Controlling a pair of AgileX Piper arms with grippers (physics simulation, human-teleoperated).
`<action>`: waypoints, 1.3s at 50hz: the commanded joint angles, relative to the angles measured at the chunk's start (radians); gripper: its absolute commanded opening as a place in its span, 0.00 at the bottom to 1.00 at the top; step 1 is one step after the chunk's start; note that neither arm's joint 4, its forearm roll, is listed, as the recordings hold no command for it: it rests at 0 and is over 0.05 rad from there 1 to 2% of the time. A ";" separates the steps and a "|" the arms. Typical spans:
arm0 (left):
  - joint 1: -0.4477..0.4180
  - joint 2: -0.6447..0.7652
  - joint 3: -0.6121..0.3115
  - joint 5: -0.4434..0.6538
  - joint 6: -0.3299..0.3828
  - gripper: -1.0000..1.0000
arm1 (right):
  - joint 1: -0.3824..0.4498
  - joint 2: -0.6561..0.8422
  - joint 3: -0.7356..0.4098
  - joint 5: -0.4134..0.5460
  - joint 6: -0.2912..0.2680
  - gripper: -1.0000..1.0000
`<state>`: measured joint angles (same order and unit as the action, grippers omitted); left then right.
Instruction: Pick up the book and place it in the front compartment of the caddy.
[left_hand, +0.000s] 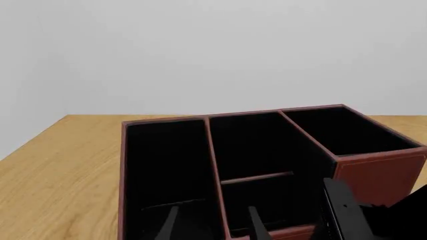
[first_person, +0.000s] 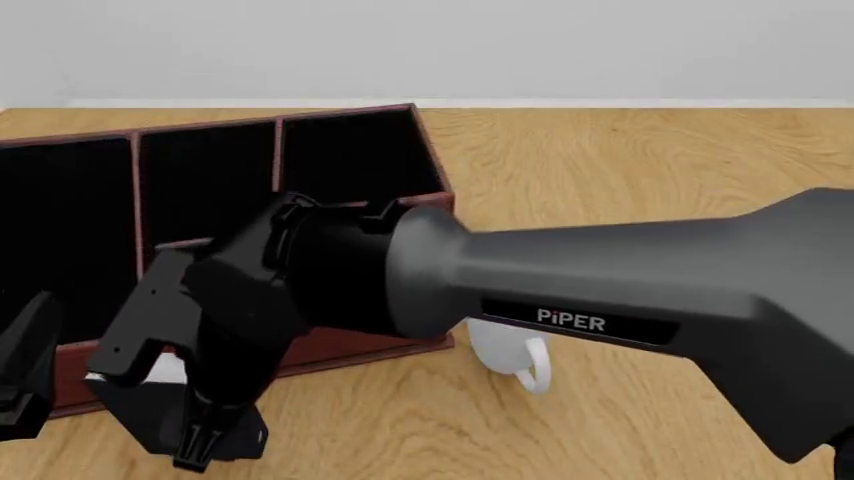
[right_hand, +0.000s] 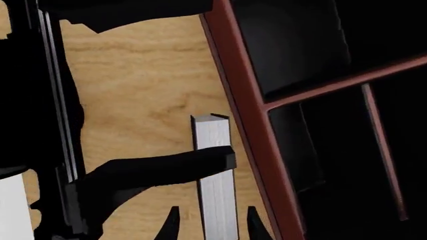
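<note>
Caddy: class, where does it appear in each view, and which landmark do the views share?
Left wrist view: caddy ahead of the left end effector.
Front view: left half, partly behind the right arm.
Right wrist view: its wall alongside the right end effector.
Shared landmark: wooden table.

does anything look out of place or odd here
Nothing spilled or damaged. The book stands outside the caddy, close beside its wall, between the right claw's fingertips. The white mug sits upright beside the caddy.

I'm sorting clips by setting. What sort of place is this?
A simulated tabletop workspace, not a real room: a bare wooden table against a blank pale wall, with only a red-brown caddy, a book, a white mug and flatly rendered arms.
</note>
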<state>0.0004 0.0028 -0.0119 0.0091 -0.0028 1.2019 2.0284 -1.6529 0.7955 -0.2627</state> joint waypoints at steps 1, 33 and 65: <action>0.000 0.000 0.000 0.000 0.000 1.00 | 0.000 0.007 0.009 -0.009 0.007 1.00; 0.000 0.000 0.000 0.000 0.000 1.00 | 0.011 -0.092 0.029 0.025 0.015 0.00; 0.000 0.000 0.000 0.000 0.000 1.00 | 0.034 -0.235 0.154 0.046 0.049 0.00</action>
<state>0.0005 0.0028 -0.0119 0.0091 -0.0028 1.2228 1.8385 -1.5119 0.8286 -0.2417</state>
